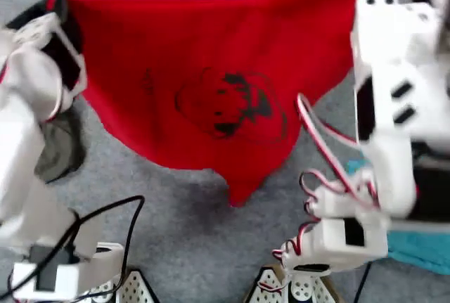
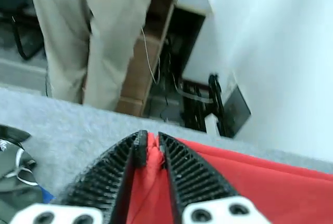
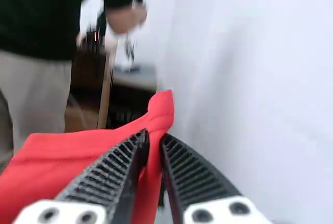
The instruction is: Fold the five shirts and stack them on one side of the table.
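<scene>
Left wrist view has the left tool pinched on a red shirt; the right tool pinches another edge. The shirt hangs spread above the grey counter, with a dark shirt and a blue shirt at opposite sides and a white wall behind.

Looks like a robotics lab or workroom, not a home.

Going by the bench: grey felt-covered tabletop, left arm and right arm in white plastic, mounted side by side at its near edge. Bare red-and-white servo wires looping off the right arm, black cable trailing by the left one. Red shirt stretched betw. the two arms, i.e. a test setup.

Going by the room beyond the far edge: plain white wall, brown cabinet, tangle of cables at its foot, black box-like unit leaning nearby. Bare, utilitarian, equipment-heavy.
</scene>
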Robot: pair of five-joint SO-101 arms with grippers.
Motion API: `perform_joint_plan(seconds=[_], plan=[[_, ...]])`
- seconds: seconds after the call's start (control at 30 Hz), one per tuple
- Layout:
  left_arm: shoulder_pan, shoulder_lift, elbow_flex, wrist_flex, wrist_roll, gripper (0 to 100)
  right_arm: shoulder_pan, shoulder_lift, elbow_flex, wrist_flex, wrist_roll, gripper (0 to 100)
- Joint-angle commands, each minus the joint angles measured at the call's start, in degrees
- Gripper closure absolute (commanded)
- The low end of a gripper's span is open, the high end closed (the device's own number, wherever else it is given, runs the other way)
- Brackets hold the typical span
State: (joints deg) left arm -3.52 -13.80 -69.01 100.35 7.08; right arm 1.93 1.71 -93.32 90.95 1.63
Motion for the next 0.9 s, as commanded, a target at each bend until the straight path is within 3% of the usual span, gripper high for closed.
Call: perform_joint_plan(seconds=[0.0, 0.17, 0.43, 0.77, 0.87], plan=[[-2.1, -4.1, 0.4, 0.4, -2.1, 98, 1.1, -5.0, -0.9, -4.7, 0.7, 99.4], [-4.0, -8.2, 0.4, 0.4, -4.9, 98, 0.9, -7.2, -0.9, -8.2, 6.2, 99.4], [-6.8, -11.3, 1.1, 0.4, -6.2, 98, 0.9, -8.5, -0.8, -9.4, 8.6, 99.4], [-6.3, -10.9, 19.4, 0.2, -6.4, 98, 0.7, -4.0, 12.4, -9.6, 8.4, 99.4], [-6.6, -10.2, 28.7, -4.0, -7.5, 98, -0.2, -1.3, 17.4, -9.8, 8.4, 99.4]])
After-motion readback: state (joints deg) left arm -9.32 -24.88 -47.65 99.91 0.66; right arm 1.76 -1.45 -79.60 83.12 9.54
